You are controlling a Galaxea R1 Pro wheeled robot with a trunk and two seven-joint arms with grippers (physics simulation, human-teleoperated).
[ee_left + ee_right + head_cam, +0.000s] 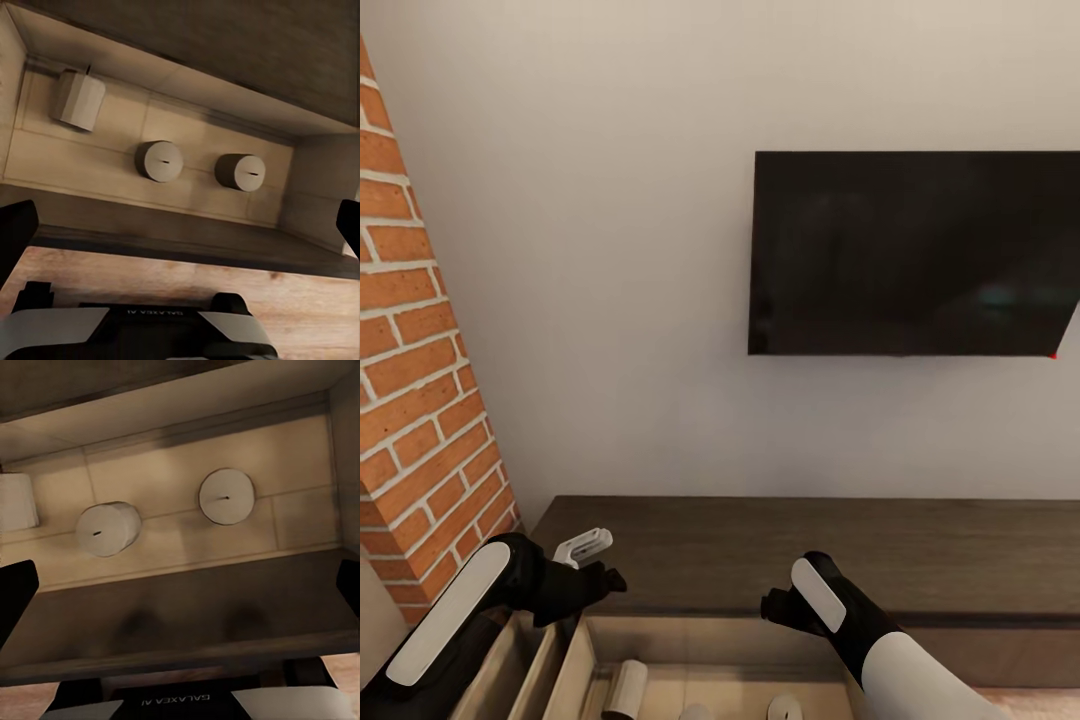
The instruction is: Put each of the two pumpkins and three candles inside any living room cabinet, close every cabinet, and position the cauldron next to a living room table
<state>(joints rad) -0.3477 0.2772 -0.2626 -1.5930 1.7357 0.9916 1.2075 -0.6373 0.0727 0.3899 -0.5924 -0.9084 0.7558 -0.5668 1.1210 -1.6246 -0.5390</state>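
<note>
The long dark-brown cabinet [810,550] runs along the wall, and one compartment [710,645] at its left end stands open. Three pale candles rest inside. One candle [77,100] lies on its side, and two candles [159,160] [240,172] stand upright. The right wrist view shows the same upright candles [109,529] [226,496]. My left gripper [595,578] [180,232] hovers open above the compartment's left part, holding nothing. Over its right part hangs my right gripper [775,607] [180,592], also open and holding nothing. The pumpkins, cauldron and table are out of view.
A black TV [915,252] hangs on the white wall above the cabinet. A brick column [415,400] stands close on the left. Wooden floor [150,277] lies in front of the cabinet.
</note>
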